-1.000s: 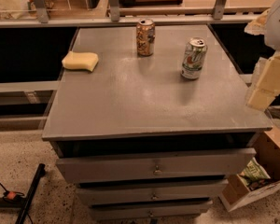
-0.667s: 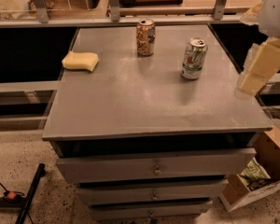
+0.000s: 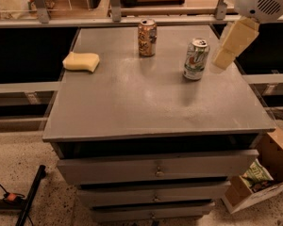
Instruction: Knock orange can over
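The orange can (image 3: 147, 37) stands upright near the back edge of the grey cabinet top (image 3: 146, 102), a little right of centre. It has a mottled orange-brown label and a silver rim. My gripper (image 3: 228, 48) hangs from the white arm at the top right, above the right side of the top. It is well to the right of the orange can and just right of the green-and-white can (image 3: 195, 59).
A yellow sponge (image 3: 81, 61) lies at the back left of the top. The cabinet has several drawers (image 3: 155, 168). A cardboard box with a snack bag (image 3: 259, 175) sits on the floor at right. A black stand leg (image 3: 30, 194) lies at the lower left.
My arm and gripper have moved up and to the left, from beside the right edge of the top to close beside the green-and-white can. The cans and sponge have not moved.
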`<state>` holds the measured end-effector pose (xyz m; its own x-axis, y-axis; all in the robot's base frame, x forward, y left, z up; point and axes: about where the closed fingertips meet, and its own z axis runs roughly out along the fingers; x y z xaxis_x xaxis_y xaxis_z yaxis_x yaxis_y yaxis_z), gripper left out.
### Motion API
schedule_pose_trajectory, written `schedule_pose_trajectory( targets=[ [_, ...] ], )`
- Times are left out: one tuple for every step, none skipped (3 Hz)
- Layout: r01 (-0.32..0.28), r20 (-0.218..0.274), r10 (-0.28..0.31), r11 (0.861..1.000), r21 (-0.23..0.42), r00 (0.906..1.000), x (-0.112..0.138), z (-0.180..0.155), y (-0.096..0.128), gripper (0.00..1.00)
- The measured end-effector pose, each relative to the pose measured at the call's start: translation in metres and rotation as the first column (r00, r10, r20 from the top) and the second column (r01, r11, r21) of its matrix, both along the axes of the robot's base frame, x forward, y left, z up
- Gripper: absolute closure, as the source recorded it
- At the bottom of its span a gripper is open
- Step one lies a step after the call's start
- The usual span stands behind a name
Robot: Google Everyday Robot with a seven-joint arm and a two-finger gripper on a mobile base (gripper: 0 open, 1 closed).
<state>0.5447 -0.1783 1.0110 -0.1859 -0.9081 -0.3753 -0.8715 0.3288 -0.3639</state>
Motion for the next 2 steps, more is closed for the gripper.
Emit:
schedule_pose_trajectory(
  targets=[
    [0.000,0.000,0.000,1.000,0.000,1.0000,0.000,0.000,0.000,0.00],
    [-0.016,0.007,0.015,0.994,0.107,0.9999,0.019,-0.007,0.015,0.00]
  ],
)
